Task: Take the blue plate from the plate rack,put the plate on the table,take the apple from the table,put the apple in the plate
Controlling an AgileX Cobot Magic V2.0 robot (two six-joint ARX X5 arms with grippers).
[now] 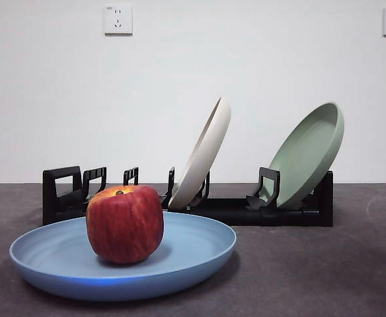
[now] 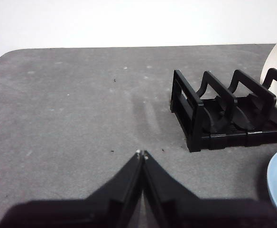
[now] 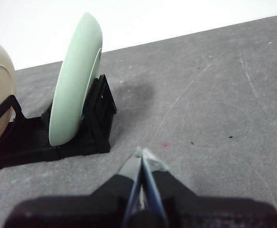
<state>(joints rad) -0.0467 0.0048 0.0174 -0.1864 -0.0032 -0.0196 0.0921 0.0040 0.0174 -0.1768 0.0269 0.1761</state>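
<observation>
The left gripper (image 2: pixel 142 153) hovered with jaws pressed together, empty, over bare desk (image 2: pixel 72 109); the plate rack (image 2: pixel 224 114) stood just beyond. The right gripper (image 3: pixel 143 153) was likewise closed, empty, near the rack's pale green plate (image 3: pixel 74 80). The apple (image 1: pixel 124 223) sat on the blue plate (image 1: pixel 193 254), clear of both.

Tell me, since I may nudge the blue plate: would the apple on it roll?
Probably somewhat. The apple is rounded and stands free, upright, near the middle of the blue plate, so a quick shove could rock it. Its blocky shape and the plate's raised rim should likely keep it aboard.
</observation>
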